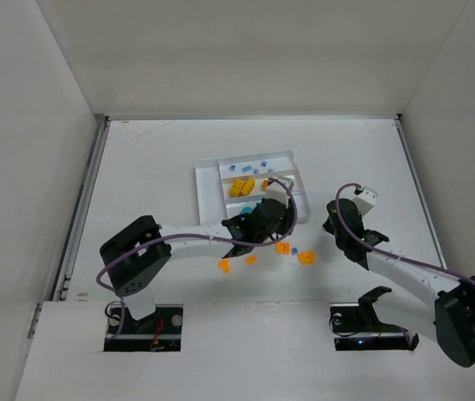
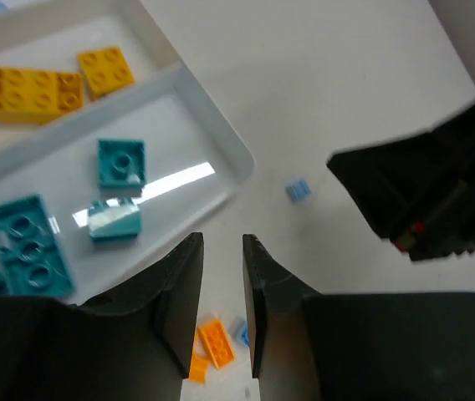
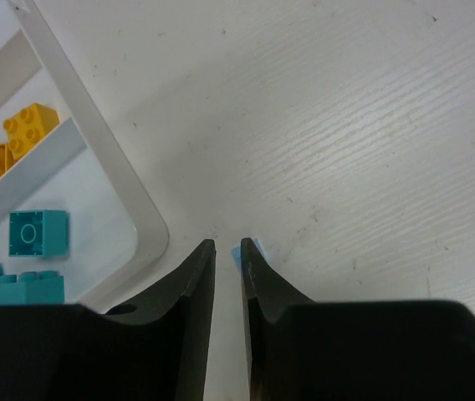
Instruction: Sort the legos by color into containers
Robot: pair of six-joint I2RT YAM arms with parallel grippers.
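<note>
The white tray (image 1: 206, 185) holds light blue, yellow and teal legos in separate containers. Teal bricks (image 2: 120, 161) and yellow bricks (image 2: 20, 90) show in the left wrist view. My left gripper (image 2: 222, 241) hovers just off the tray's near right corner. Its jaws are a narrow gap apart and empty, above an orange brick (image 2: 217, 342) and a small light blue piece (image 2: 242, 332). My right gripper (image 3: 225, 245) is nearly closed and holds nothing. A light blue lego (image 3: 247, 248) lies on the table just past its right fingertip, beside the tray corner (image 3: 150, 225).
More orange legos (image 1: 307, 257) lie scattered on the table in front of the tray, one at the left (image 1: 223, 266). The two grippers (image 1: 279, 230) (image 1: 335, 224) are close together by the tray's near right corner. White walls enclose the table.
</note>
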